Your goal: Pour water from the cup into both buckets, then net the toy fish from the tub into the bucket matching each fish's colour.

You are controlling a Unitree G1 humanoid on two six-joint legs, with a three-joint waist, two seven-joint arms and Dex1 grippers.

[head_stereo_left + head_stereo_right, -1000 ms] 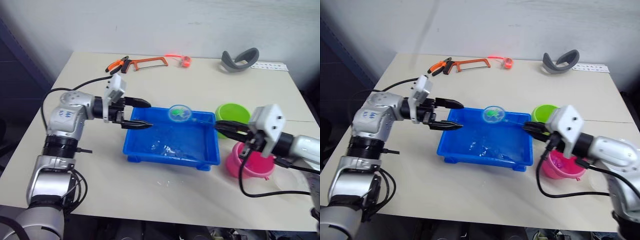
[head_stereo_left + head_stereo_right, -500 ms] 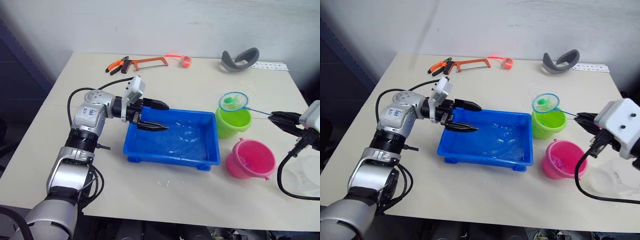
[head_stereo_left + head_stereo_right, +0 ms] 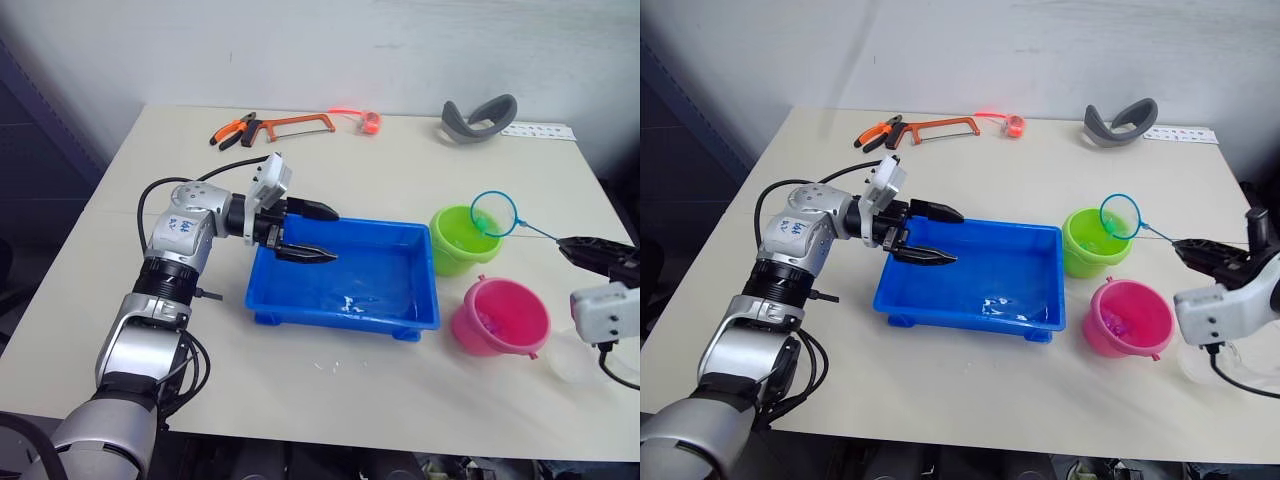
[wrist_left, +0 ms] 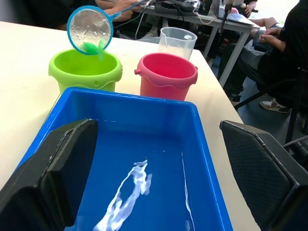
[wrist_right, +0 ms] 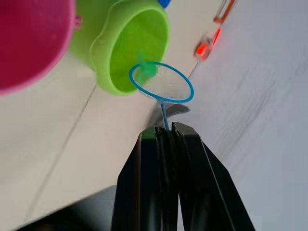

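Since half a second ago the net has tipped on edge over the green bucket, and the right end effector has drawn back toward the worktop's right side; the left arm has hardly shifted. The right end effector is clenched on the net's thin handle, hoop tilted steeply above the bucket's far rim. A green fish clings to the low edge of the mesh, right over the bucket's mouth.

The left end effector hovers released, its fingers spread wide above the left half of the blue tub, just inside the rolled rim and touching nothing. The tub holds water with pale glints.

The pink bucket stands just beside the tub's right wall and near the green bucket, apart from both. The clear cup sits to the right of the pink one, toward the worktop's right edge.

Behind the tub the worktop lies open up to a hacksaw, pliers and a grey curved strap along the far edge. The front strip is bare.
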